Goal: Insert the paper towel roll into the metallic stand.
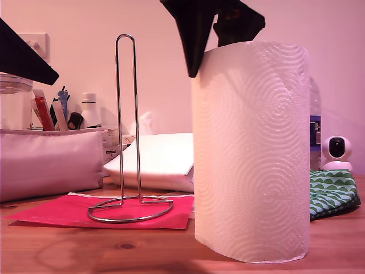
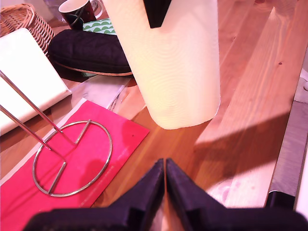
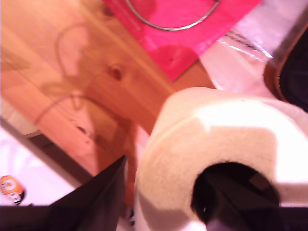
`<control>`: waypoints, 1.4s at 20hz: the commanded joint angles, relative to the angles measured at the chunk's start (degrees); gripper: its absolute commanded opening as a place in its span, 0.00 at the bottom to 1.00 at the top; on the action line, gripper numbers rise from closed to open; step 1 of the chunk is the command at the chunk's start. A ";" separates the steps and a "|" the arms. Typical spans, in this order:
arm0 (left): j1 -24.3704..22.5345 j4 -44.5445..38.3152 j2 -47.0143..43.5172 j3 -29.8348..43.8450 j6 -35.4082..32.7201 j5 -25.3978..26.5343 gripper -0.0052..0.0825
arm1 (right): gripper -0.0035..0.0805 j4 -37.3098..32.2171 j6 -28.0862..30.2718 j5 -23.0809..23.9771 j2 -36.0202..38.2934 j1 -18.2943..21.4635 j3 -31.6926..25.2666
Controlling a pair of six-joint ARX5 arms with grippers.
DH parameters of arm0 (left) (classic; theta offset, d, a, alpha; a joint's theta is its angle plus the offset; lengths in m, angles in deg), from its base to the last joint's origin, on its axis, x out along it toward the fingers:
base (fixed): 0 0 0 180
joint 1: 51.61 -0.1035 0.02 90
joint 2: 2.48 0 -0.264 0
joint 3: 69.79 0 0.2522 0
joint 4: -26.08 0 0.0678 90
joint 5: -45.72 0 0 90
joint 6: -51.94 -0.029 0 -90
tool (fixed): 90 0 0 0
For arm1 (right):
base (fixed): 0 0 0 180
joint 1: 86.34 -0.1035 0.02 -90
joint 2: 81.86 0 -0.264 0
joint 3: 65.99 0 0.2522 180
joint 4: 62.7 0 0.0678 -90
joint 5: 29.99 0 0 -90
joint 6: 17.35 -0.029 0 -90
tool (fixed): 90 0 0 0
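On wooden table (image 1: pixel 57 251), paper towel roll (image 1: pixel 251 154) upright, axis vertical

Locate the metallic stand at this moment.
In the exterior view the metallic stand stands upright left of centre, its ring base on the red sheet, left of the paper towel roll.

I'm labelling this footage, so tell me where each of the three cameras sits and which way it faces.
Exterior view: low at table height, facing the wall; white embossed paper towel roll near, thin chrome wire stand behind; my second tool above.
First wrist view: on my first tool, jaws together, looking down over the wooden table.
Second wrist view: above the roll's core, one finger outside, one inside.
All three share the roll and stand.
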 commanded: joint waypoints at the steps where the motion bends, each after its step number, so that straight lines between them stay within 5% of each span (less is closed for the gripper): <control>1: 0.17 -0.20 -0.11 0.00 -0.04 -0.07 0.03 | 0.46 -0.02 -0.15 0.35 -0.09 -0.02 -0.81; 7: 0.17 -0.22 -0.11 0.00 -0.07 -0.07 0.03 | 0.36 -0.02 0.44 0.46 -0.09 0.15 -0.81; 13: 0.17 -0.28 -0.11 0.00 -0.07 0.00 0.03 | 0.04 -0.02 2.71 -2.27 -0.09 0.15 -0.79; 22: 0.07 -7.69 0.96 0.00 -0.07 2.99 0.03 | 0.03 -0.02 5.05 -1.75 4.02 0.15 -0.44; 28: -1.49 -15.96 12.57 0.00 0.63 3.06 0.29 | 0.03 -0.02 4.83 -1.46 7.43 -0.22 -0.35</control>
